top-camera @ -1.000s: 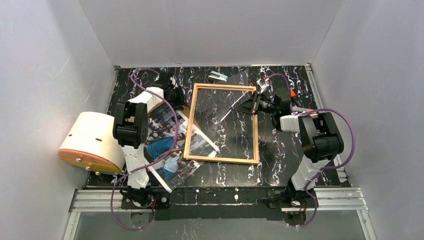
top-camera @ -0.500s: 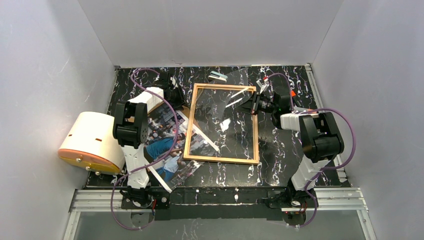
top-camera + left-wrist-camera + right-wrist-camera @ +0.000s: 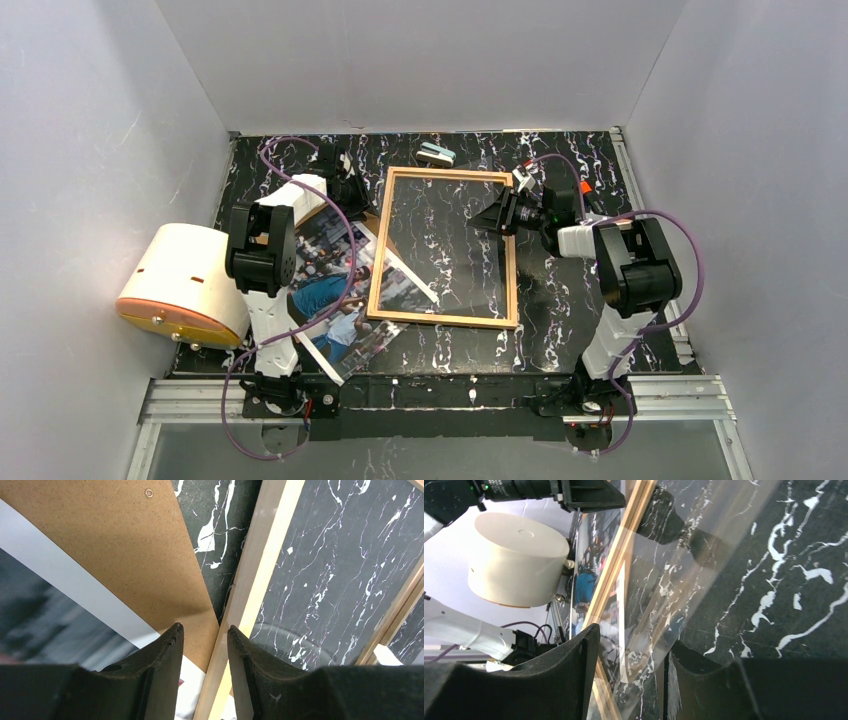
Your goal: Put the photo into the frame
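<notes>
Visibly, the frame (image 3: 442,320) is thin light wood; right tool (image 3: 631,642) parted, left tool (image 3: 205,628) unclear.

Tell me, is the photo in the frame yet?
Out. The photo lies mostly left of the frame, overlapping only its near-left corner.

1. Thin rectangular light-wood picture frame (image 3: 251,592) under the left gripper (image 3: 205,629): smooth, satin rails; clear pane (image 3: 450,250) glossy.
2. Plain brown backing board (image 3: 125,545) beside it: matt, finely speckled.
3. Large colour photo print (image 3: 325,295): glossy paper.

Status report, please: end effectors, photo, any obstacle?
Left end effector part shut around frame rail. Right end effector open at clear pane. Photo outside frame, partly under it.
</notes>
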